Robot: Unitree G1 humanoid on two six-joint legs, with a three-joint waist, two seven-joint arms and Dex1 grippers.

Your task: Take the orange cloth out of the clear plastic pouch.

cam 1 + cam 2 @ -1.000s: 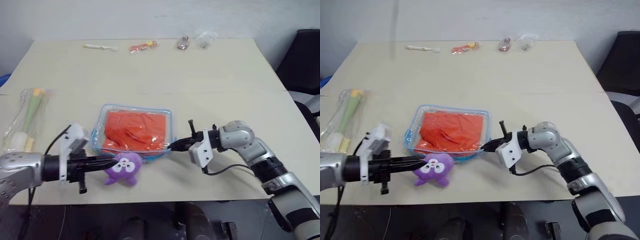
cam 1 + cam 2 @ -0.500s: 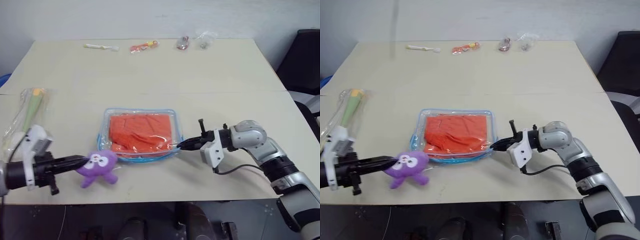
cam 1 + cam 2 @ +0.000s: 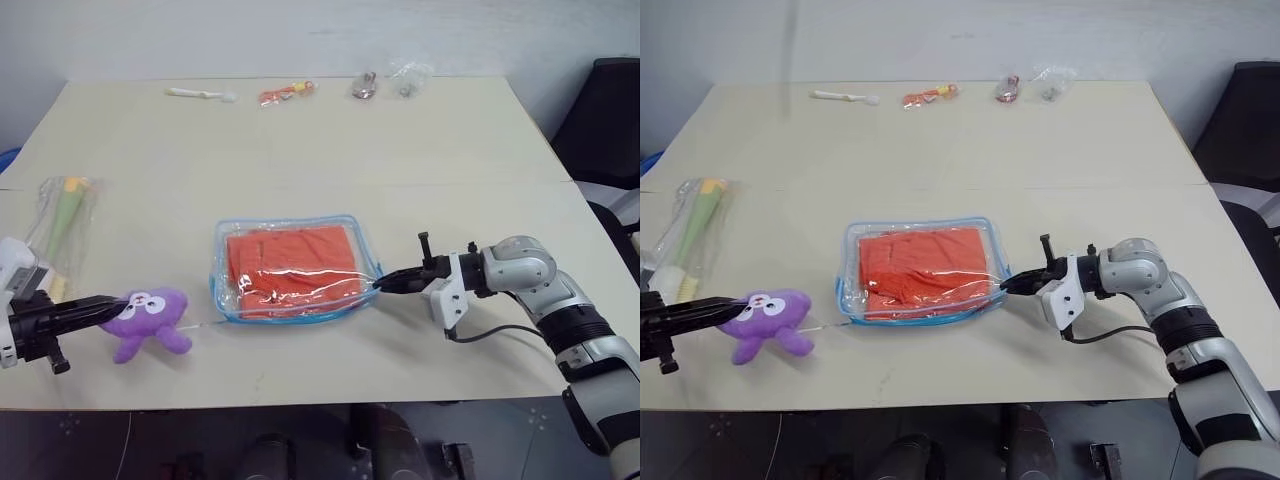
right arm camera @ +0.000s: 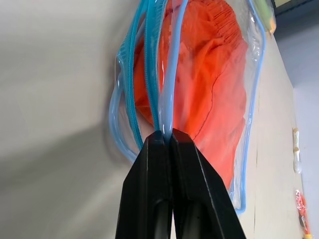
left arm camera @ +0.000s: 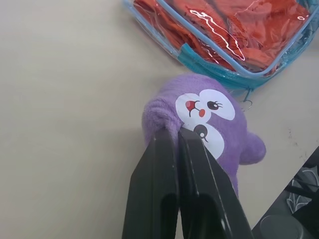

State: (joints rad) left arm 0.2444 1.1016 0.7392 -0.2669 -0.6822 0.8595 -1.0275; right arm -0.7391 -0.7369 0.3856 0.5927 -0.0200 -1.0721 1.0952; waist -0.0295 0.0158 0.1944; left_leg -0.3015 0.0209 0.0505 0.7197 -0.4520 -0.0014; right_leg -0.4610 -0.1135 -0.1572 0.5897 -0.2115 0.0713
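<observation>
- The tabletop (image 3: 420, 160) carries everything, its near half holding the task's things.
- The clear plastic pouch (image 3: 296, 280) lies flat near the middle of the near half, long axis running left to right across the tabletop; its light blue zipper trim rims it all round.
- The orange cloth (image 3: 290, 262) sits folded inside the pouch, lying the same way and covering most of its width.
- The right arm reaches in from the right with the forearm angled toward the centre; the right end effector (image 3: 385, 283) points left and slightly down, its fingers pressed together on the blue trim at the pouch's right corner, clamped on the pouch.
- The left arm is low at the left edge, pointing right along the near edge; the left end effector (image 3: 112, 301) has its fingers together, pinching the head of a purple octopus plush (image 3: 148, 320) that lies well left of the pouch; a thin thread runs from the plush toward the pouch's near left corner.
- A clear bag with a green-white brush (image 3: 62, 222) lies at the far left.
</observation>
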